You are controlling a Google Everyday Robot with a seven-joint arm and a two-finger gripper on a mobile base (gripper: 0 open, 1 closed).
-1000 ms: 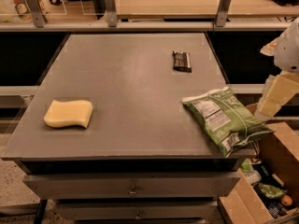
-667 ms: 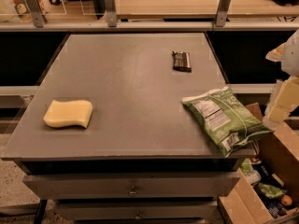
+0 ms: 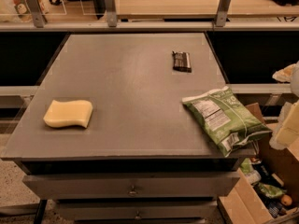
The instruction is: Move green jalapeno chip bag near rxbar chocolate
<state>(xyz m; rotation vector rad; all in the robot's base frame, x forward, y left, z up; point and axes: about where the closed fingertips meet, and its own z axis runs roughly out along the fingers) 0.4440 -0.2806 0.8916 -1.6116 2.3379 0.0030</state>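
The green jalapeno chip bag [image 3: 224,118] lies flat at the front right corner of the grey table [image 3: 135,83], white label panel up, its lower end hanging over the edge. The rxbar chocolate [image 3: 181,61], a small dark bar, lies at the back right of the table, well apart from the bag. My gripper [image 3: 286,129] shows only as pale parts at the right edge of the view, just right of the bag and off the table, not touching it.
A yellow sponge [image 3: 68,113] lies at the front left of the table. An open cardboard box [image 3: 252,197] with small packets stands on the floor at lower right. A railing and shelf [image 3: 163,24] run behind the table. Drawers sit below.
The pale arm at the right has drifted further right, toward the edge of the view. The bag, bar and sponge have not moved.
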